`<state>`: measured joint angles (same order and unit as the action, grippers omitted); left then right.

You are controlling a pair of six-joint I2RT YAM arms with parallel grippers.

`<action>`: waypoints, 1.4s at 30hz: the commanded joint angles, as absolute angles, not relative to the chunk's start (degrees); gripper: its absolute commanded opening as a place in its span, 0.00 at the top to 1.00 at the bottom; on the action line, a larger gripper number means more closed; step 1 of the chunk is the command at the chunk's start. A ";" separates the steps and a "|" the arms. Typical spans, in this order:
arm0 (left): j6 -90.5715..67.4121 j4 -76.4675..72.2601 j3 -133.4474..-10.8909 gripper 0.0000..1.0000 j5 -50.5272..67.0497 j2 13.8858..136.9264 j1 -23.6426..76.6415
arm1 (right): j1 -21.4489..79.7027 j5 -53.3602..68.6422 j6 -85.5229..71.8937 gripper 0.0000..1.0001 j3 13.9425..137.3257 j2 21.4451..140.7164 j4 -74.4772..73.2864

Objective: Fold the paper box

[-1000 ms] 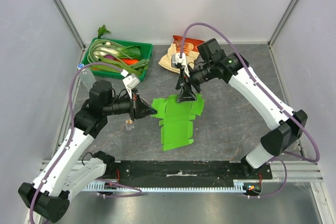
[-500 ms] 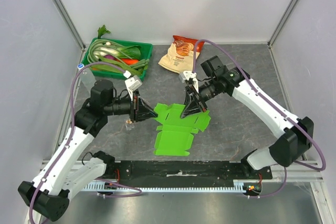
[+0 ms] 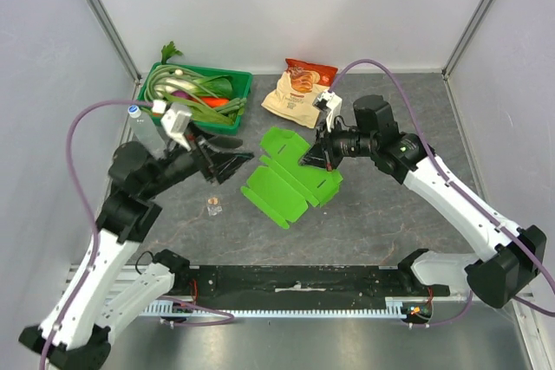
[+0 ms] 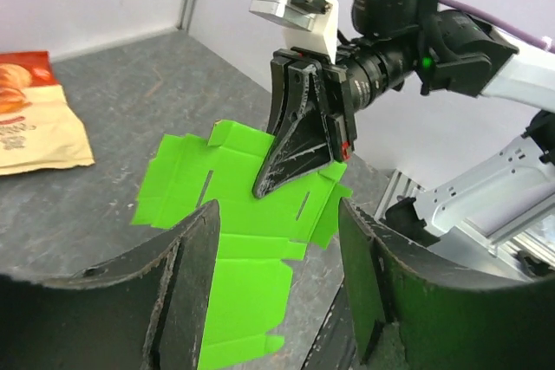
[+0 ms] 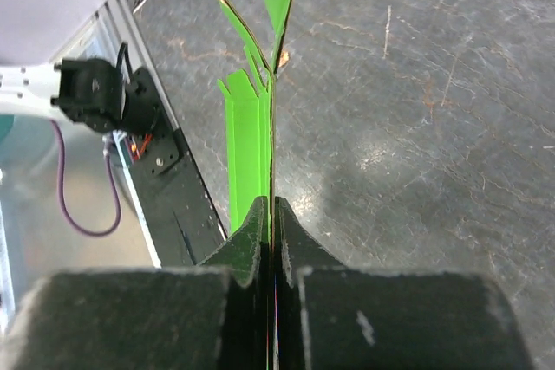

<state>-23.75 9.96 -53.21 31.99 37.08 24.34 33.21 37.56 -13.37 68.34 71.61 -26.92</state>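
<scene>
Table point(image 3: 390, 214): dark grey slab; every place below is given relative to it.
Right arm point(image 3: 451, 197): reaches from the table's near right corner toward its middle.
Left arm point(image 3: 113, 223): rises at the table's near left corner and leans over its left side.
Vegetable tray point(image 3: 245, 93): dark green, in the table's back left corner, filled with greens.
Paper box point(image 3: 282, 181) point(image 4: 251, 240) point(image 5: 251, 127): lime-green, opened out flat with creased flaps, in the middle of the table; it is tilted rather than lying fully flat.
Snack bag point(image 3: 297, 93) point(image 4: 35, 110): beige and red, flat at the middle of the table's back edge.
Bottle point(image 3: 143, 132): clear with a blue cap, along the table's left edge.
Right gripper point(image 3: 308, 160) point(image 4: 264, 186) point(image 5: 269, 214): over the table's middle, clenched on the box's sheet, which runs edge-on between the closed fingers.
Left gripper point(image 3: 238, 162) point(image 4: 277, 214): left of the table's middle, fingers spread, grasping nothing.
Small pot point(image 3: 213, 206): near-left of the table's middle; too small to identify.
</scene>
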 commanded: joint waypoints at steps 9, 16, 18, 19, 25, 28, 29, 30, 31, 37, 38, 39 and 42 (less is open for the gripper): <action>-25.22 13.96 -72.40 0.62 29.37 61.95 31.46 | 33.22 34.10 -23.12 1.00 65.83 68.03 -19.51; -15.22 16.08 -78.31 0.54 37.07 65.82 27.53 | 33.66 46.04 -17.06 1.00 65.13 67.24 -19.95; -14.50 18.79 -79.36 0.51 45.20 67.84 25.15 | 34.01 51.31 -13.55 1.00 64.60 66.01 -19.95; -14.41 18.90 -79.45 0.51 50.48 68.72 22.18 | 34.45 52.72 -12.32 1.00 64.34 65.66 -19.95; -19.40 9.36 -72.61 0.52 76.89 70.93 20.04 | 35.77 59.23 -10.20 1.00 63.98 65.30 -17.94; -25.02 0.31 -67.51 0.53 80.76 69.52 20.30 | 37.00 59.24 -9.93 1.00 64.68 65.92 -18.11; -26.27 -2.17 -66.63 0.53 81.21 69.52 20.65 | 37.26 59.41 -9.84 1.00 64.86 66.09 -18.11; -26.89 -2.81 -65.84 0.54 81.21 69.35 21.00 | 37.70 59.33 -9.76 1.00 65.04 66.27 -18.02; -26.89 -2.90 -65.74 0.55 81.47 69.52 21.79 | 37.97 59.33 -9.84 1.00 65.13 66.44 -17.84; -26.63 -3.43 -64.86 0.61 82.79 69.00 23.55 | 39.46 58.28 -10.11 1.00 65.74 67.15 -17.31; -26.54 -3.60 -64.86 0.59 82.88 68.99 23.64 | 39.55 58.18 -10.28 1.00 65.83 67.24 -17.31; -26.54 -3.78 -64.69 0.57 83.40 68.82 23.82 | 39.72 58.01 -10.20 1.00 65.83 67.41 -17.31; -26.19 -3.78 -64.60 0.52 84.02 68.29 25.22 | 39.90 57.48 -10.37 1.00 65.65 67.50 -17.05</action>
<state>-24.62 -1.04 -64.79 80.27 70.02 23.94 39.57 57.17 -10.66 64.16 67.31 -19.84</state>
